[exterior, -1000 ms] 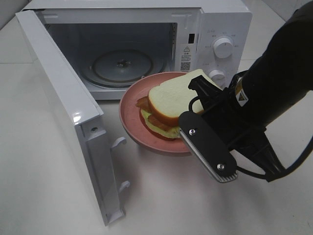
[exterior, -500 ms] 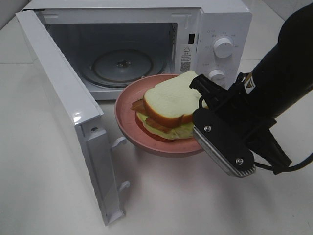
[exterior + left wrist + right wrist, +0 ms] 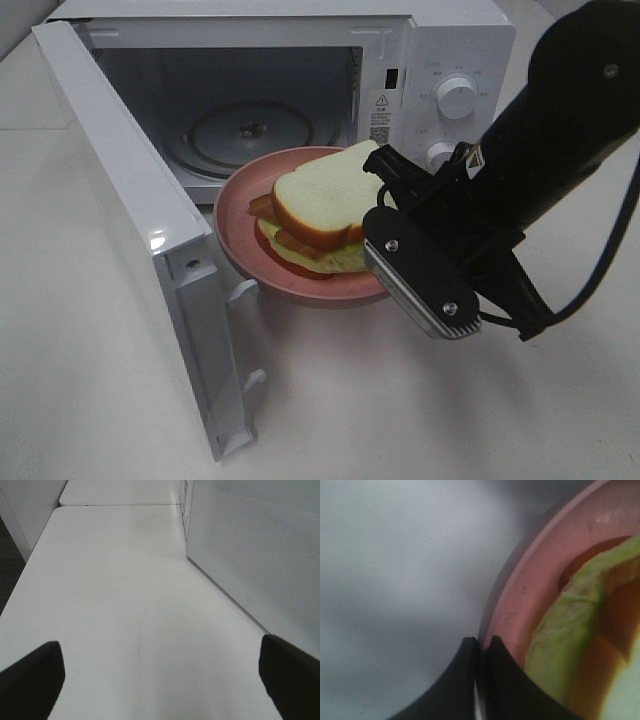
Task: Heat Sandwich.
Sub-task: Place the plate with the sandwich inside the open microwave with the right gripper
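From the high camera, you have the microwave (image 3: 440, 60) with its door (image 3: 130, 230) swung wide to the left, so that step looks done. Your right claw (image 3: 385, 225) is clenched on the right rim of the pink plate (image 3: 240, 235). The sandwich (image 3: 315, 205) lies on that plate, just in front of the oven's mouth on its near side. The shadow under the plate suggests it is off the table. It is not inside: the glass turntable (image 3: 250, 130) is bare.

From the left wrist camera, your left claw (image 3: 160, 680) hangs released, jaws wide, grasping nothing. It is over bare table (image 3: 110, 580) beside a white dotted panel (image 3: 260, 545) (probably the oven door, though I can't be sure).

From the right wrist camera, the right claw's (image 3: 481, 647) two tips are pressed together on the plate's (image 3: 540, 565) rim. The sandwich's (image 3: 570, 630) green and orange filling is close by, inside the rim and not touched.

By my reckoning you are about midway. Left to do: carry the plate in, set it on the turntable, let go, back out, close the door and turn the dials (image 3: 458, 97).
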